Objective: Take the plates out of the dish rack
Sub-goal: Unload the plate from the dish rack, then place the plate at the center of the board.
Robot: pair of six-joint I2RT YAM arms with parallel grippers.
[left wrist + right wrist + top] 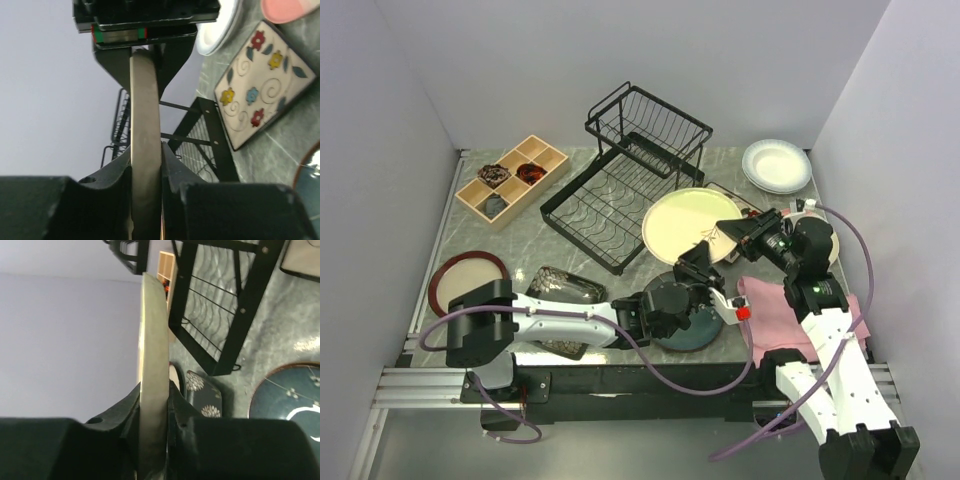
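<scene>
A round cream plate [685,222] hangs tilted above the table, just right of the black wire dish rack [620,190]. My left gripper [704,258] is shut on its near rim. My right gripper [733,232] is shut on its right rim. In the left wrist view the plate's edge [145,125] runs upright between my left gripper's [146,150] fingers. The right wrist view shows the same edge [152,340] clamped in my right gripper [154,390], with the rack [225,315] behind.
On the table lie a teal plate [692,328], a black flowered square plate [560,288], a brown-rimmed plate [468,280] and a white plate [777,165]. A cream flowered square plate [260,80] lies right of the rack. A pink cloth [800,310] and a wooden tray [510,180] are also there.
</scene>
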